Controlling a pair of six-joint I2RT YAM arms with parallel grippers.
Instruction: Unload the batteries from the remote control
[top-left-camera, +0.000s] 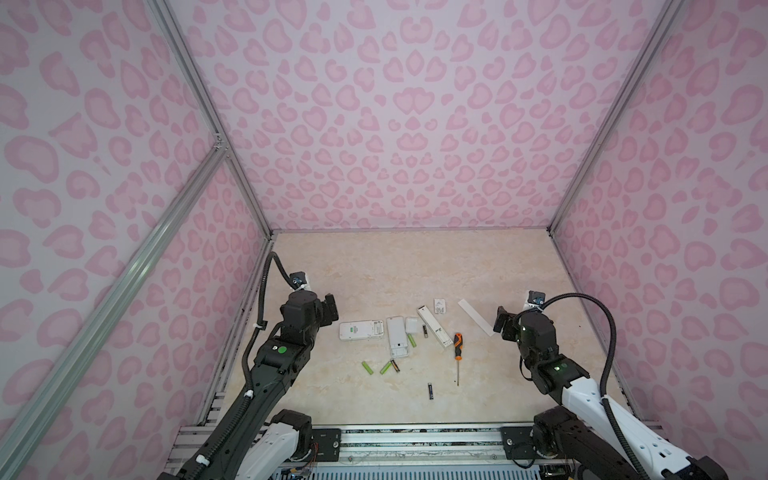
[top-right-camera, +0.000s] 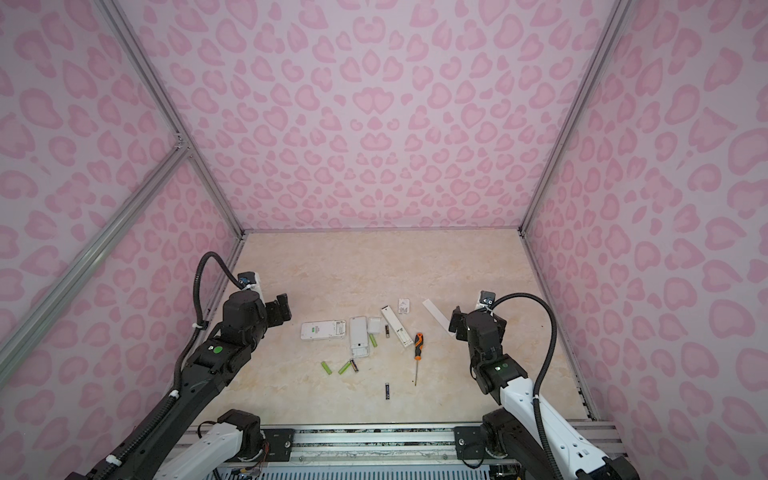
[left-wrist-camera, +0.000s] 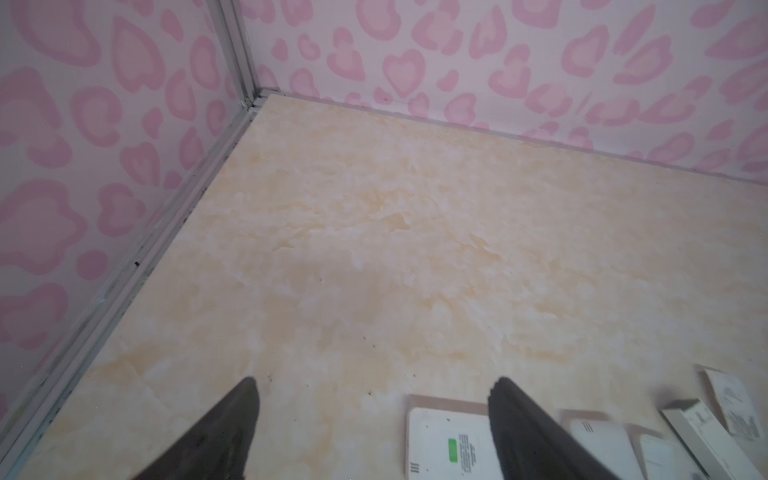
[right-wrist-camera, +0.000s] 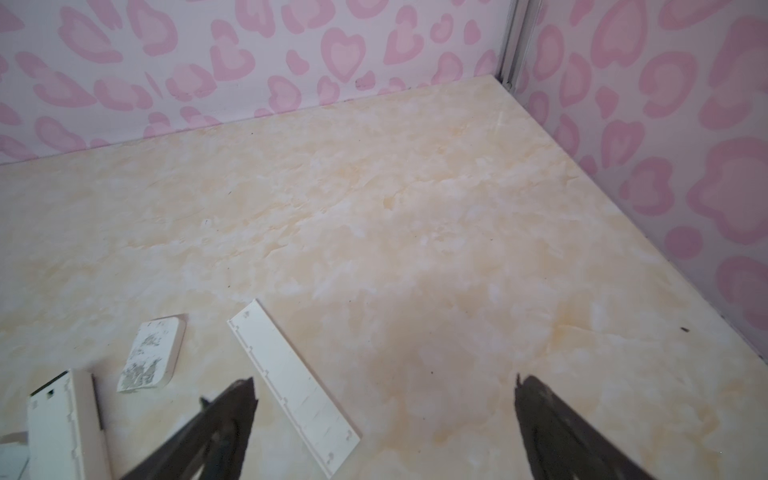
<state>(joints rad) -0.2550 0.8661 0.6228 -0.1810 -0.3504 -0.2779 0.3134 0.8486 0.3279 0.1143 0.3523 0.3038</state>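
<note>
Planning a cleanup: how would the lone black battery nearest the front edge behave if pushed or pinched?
The black battery is a thin cylinder lying on its side on the smooth table, so a sideways push would probably roll it. It looks rigid, likely light; its round body may slip from a pinch.

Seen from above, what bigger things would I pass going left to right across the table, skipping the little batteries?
wide white remote lying sideways → white remote lying lengthwise → slim white remote → orange-and-black screwdriver → long white cover strip
</note>
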